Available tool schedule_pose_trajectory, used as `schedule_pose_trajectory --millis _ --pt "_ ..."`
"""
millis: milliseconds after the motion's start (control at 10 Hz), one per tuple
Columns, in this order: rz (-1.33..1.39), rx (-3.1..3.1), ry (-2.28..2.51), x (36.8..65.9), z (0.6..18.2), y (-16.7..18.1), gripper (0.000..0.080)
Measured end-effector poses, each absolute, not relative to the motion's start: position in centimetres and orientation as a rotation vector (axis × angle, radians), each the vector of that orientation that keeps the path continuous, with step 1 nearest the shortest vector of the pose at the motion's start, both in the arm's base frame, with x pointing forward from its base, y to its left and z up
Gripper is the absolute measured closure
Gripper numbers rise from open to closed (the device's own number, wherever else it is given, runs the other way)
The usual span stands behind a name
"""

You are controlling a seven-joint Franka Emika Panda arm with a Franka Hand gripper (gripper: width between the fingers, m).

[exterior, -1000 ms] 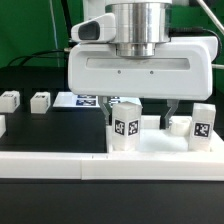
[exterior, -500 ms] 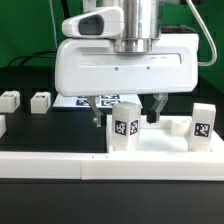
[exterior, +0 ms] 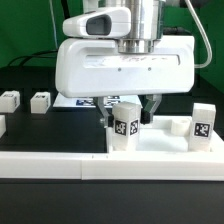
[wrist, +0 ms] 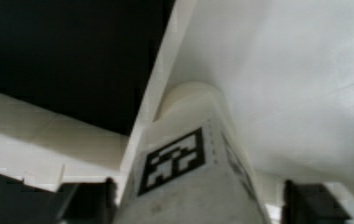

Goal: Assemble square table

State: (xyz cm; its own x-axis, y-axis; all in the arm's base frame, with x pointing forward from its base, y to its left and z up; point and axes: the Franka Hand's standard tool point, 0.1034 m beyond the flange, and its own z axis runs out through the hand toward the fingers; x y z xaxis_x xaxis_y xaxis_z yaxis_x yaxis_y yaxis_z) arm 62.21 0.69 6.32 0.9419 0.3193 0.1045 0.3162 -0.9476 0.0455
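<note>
Black tabletop (exterior: 50,135) bears the square table (exterior: 165,147) beneath the end effector (exterior: 128,117).

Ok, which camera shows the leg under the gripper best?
The exterior view: the leg stands upright at the tabletop corner, seen whole, tag facing the camera, under the gripper. The wrist view shows its tagged side, close up and blurred.
</note>
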Motion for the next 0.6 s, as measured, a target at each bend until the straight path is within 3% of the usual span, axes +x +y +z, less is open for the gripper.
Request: schedule_pose_trajectory --millis 100,500,600 --pt "0.175 3.089 0.389 62.21 6.32 0.69 0.0418" --pt "0.192 3.125 -0.101 62.34 6.17 0.62 0.0420" --pt "0.199 3.105 -0.360 62.31 6.14 0.66 0.0514"
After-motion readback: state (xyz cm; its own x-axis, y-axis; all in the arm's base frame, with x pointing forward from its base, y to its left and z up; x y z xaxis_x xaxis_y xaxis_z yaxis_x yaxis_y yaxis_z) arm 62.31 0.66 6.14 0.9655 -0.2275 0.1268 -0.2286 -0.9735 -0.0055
